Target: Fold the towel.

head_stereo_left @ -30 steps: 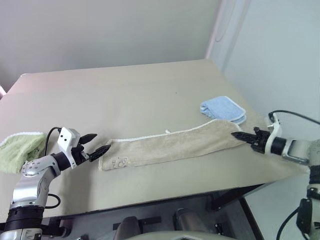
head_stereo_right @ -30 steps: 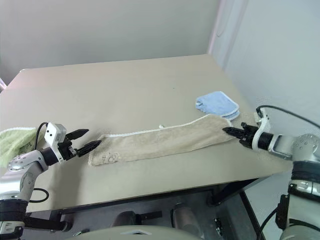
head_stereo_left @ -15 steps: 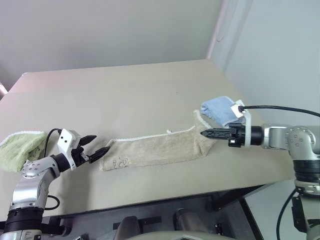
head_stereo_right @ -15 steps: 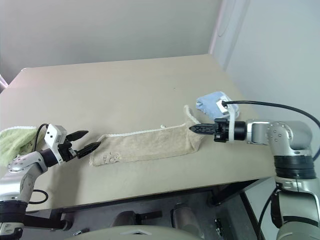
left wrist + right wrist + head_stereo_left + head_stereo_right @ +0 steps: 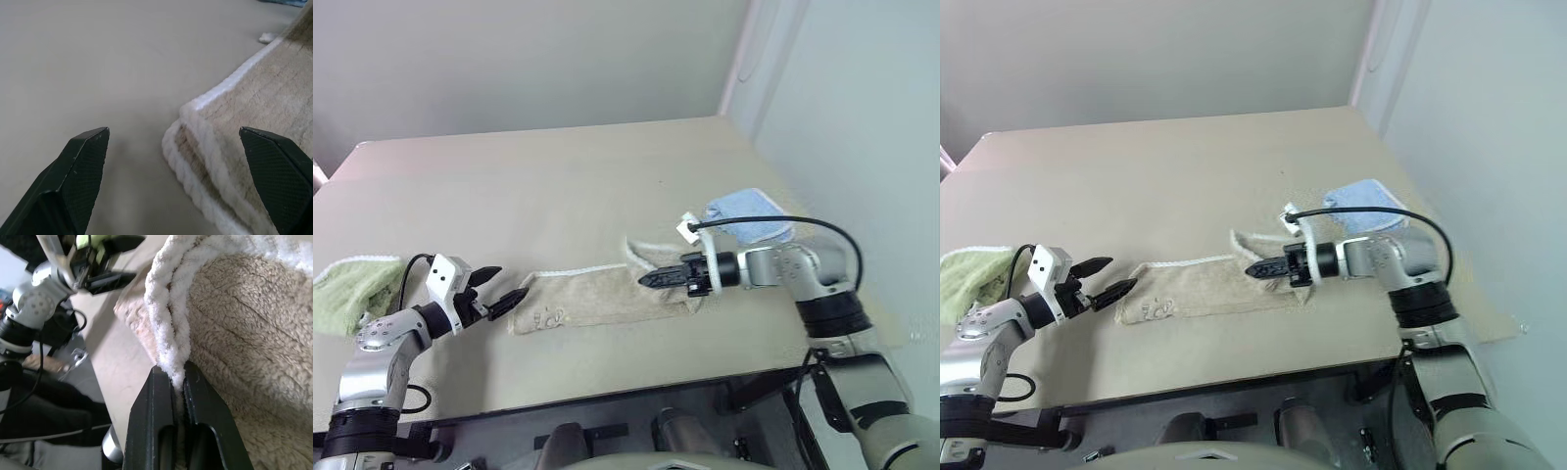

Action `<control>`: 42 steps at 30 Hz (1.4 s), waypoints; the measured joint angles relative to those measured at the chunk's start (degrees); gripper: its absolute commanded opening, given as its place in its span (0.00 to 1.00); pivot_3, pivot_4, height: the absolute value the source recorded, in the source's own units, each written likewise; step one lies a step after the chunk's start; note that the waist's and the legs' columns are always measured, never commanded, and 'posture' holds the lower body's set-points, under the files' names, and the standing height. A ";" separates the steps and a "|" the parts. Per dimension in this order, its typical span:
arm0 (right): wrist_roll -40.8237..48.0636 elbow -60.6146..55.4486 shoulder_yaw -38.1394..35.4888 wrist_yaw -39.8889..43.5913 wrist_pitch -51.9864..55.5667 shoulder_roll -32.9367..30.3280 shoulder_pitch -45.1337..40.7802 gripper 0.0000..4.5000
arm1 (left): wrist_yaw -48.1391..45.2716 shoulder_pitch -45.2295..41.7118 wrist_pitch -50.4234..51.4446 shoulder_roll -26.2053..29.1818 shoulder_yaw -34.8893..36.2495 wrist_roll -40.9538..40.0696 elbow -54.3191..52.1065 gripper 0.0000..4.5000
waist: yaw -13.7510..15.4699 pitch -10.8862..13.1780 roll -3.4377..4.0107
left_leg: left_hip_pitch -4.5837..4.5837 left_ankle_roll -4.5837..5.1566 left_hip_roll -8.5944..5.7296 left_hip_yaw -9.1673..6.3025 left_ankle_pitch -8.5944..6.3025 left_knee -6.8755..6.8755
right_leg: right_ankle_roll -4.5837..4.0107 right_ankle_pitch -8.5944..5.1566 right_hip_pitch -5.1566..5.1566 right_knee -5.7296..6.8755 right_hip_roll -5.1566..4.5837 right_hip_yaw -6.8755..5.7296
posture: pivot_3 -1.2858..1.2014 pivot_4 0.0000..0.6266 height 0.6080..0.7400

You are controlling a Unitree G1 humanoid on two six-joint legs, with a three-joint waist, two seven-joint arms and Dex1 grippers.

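Tan table [image 5: 558, 176], towel [image 5: 597, 299], blue cloth [image 5: 749, 213]

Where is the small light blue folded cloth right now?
In the left eye view the small light blue folded cloth lies on the beige table near its right edge, just behind the right hand and its arm, beyond the beige-tan terry towel.

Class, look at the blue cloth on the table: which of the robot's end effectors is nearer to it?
Right. The right end effector, shut on the towel, sits a little short of the blue cloth. The left end effector is open at the towel's far end, much farther away.
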 measured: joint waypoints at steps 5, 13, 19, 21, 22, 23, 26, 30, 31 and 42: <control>-5.38 7.84 3.01 -2.32 -2.23 5.32 -2.04 0.00 | 0.01 -0.06 -0.09 0.02 0.01 0.00 0.05 1.00 | -0.11 0.00 0.01 | 0.06 0.00 0.01 -0.06 0.00 0.22 | -0.03 -0.01 0.10 0.09 0.04 -0.04 | 0.52 0.00 1.00; -7.05 11.60 1.00 -4.45 0.71 9.08 -3.02 0.00 | 0.13 0.02 -0.57 0.01 0.00 0.01 0.04 1.00 | -0.09 -0.01 0.00 | -0.14 0.00 0.01 -0.13 0.00 0.43 | -0.03 0.00 0.06 0.11 0.03 -0.08 | 0.52 0.00 1.00; -7.57 4.70 1.50 -3.64 -3.04 9.13 0.00 0.00 | 0.18 -0.01 -0.72 0.00 -0.02 0.05 0.05 1.00 | -0.12 -0.01 0.00 | -0.14 0.00 0.01 -0.16 0.00 0.45 | -0.02 -0.01 0.05 0.14 0.03 -0.12 | 0.52 0.00 1.00; -7.62 3.66 1.50 -3.56 -3.41 9.13 0.24 0.12 | 0.18 -0.10 -0.75 0.00 -0.04 0.07 0.09 1.00 | -0.15 -0.01 0.00 | -0.15 0.00 0.01 -0.17 0.00 0.47 | -0.03 -0.01 0.06 0.14 0.03 -0.12 | 0.52 0.00 1.00; -7.63 3.27 1.50 -3.51 -3.53 9.14 0.29 0.16 | 0.16 -0.17 -0.75 0.00 -0.05 0.10 0.15 1.00 | -0.14 -0.01 0.00 | -0.14 0.00 0.01 -0.17 0.00 0.48 | -0.03 -0.01 0.06 0.15 0.03 -0.12 | 0.52 0.00 1.00; -7.63 2.95 1.50 -3.39 -3.64 9.17 0.30 0.24 | 0.13 -0.35 -0.75 0.00 -0.07 0.22 0.25 1.00 | -0.13 -0.01 0.00 | -0.14 0.00 0.01 -0.17 0.00 0.49 | -0.03 -0.01 0.06 0.16 0.03 -0.12 | 0.52 0.00 1.00; -7.65 2.61 1.54 -3.28 -3.68 9.35 0.41 0.49 | 0.04 -0.71 -0.80 0.00 -0.07 0.48 0.69 1.00 | -0.12 -0.01 0.00 | -0.14 0.00 0.01 -0.17 0.00 0.49 | -0.03 -0.01 0.07 0.16 0.03 -0.12 | 0.52 0.00 1.00; -7.14 -0.90 1.96 -1.38 -4.18 8.32 2.27 0.72 | -0.11 -0.91 -0.80 0.01 -0.11 0.73 1.32 1.00 | -0.08 -0.01 0.00 | -0.20 0.00 0.01 -0.18 0.00 0.49 | -0.02 -0.01 0.03 0.16 0.03 -0.12 | 0.52 0.00 1.00; -6.37 -2.68 1.88 0.00 -4.49 7.51 3.13 0.72 | -0.11 -0.89 -0.79 0.07 -0.09 0.76 1.38 1.00 | 0.00 0.00 0.01 | -0.22 0.00 0.00 -0.19 0.00 0.49 | -0.02 -0.01 0.03 0.15 0.02 -0.13 | 0.52 0.00 1.00; -10.97 -2.54 -3.38 5.75 -33.81 7.51 4.70 0.72 | 1.00 -0.29 4.23 1.16 1.12 -0.07 1.21 1.00 | -0.31 -0.04 -0.05 | -0.05 -0.01 0.01 -0.18 0.00 0.53 | -0.03 -0.01 0.15 0.15 0.03 -0.14 | 0.52 0.00 1.00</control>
